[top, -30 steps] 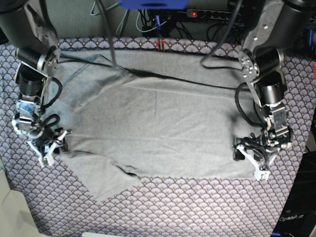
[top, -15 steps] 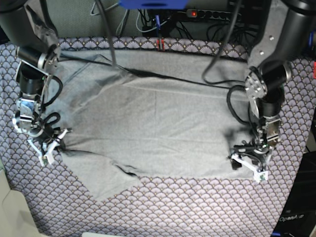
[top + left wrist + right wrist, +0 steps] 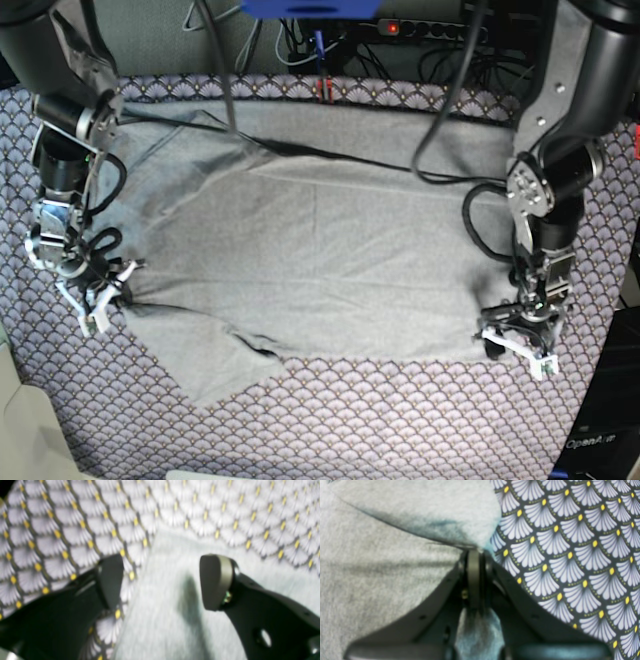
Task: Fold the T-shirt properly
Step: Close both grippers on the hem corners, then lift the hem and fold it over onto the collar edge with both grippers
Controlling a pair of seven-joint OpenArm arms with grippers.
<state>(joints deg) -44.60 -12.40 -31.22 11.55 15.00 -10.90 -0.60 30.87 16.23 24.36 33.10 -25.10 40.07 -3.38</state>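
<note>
1. The T-shirt [image 3: 310,265] lies spread flat across the middle of the tablecloth [image 3: 400,420], reaching from near the tablecloth's left edge to near its right edge in the base view. One sleeve points toward the far left corner; the other lies toward the near left edge.

2. The garment is light heather grey with no print. A shallow crease runs out from the left side of the cloth, where it is gathered.

3. The right gripper [image 3: 100,300] sits at the shirt's left side in the base view, between the two sleeves.

4. In the right wrist view the right gripper [image 3: 475,555] has its jaws pressed together on a pinch of grey fabric. A fold of the T-shirt [image 3: 382,562] rises over the fingertips, and a tuft of cloth shows behind the jaws.

5. The patterned tablecloth [image 3: 570,555] lies just beside that pinch, so the grip is at the shirt's very edge.

6. The left gripper [image 3: 522,345] hangs at the shirt's near right corner in the base view, pointing down.

7. In the left wrist view the left gripper [image 3: 160,580] has its jaws spread wide and holds nothing. One finger [image 3: 215,580] is over grey cloth; the other is over the tablecloth [image 3: 62,530].

8. The corner of the T-shirt [image 3: 170,620] lies between those open jaws. This view is blurred, so contact with the fabric cannot be determined.

9. A black cable [image 3: 330,152] crosses the far part of the shirt.
</note>
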